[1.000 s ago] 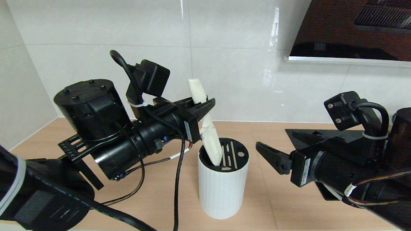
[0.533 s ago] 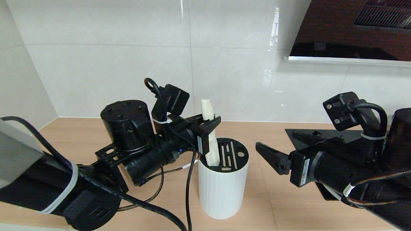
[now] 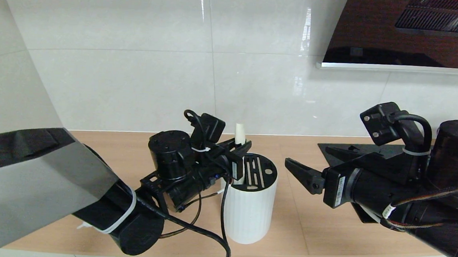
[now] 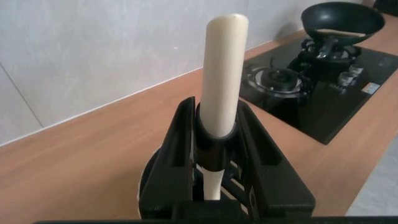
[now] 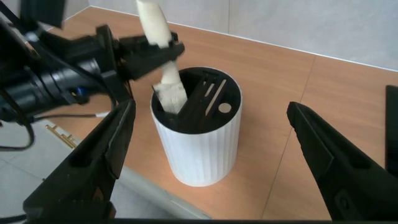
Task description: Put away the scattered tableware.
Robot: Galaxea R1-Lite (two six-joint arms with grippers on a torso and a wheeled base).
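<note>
We pinch the white utensil upright by its handle in our left gripper (image 3: 240,147), so its head fits the holder's large opening. Our right gripper (image 5: 210,107) hangs spread at the holder's three o'clock.

No legible text or numbers.
</note>
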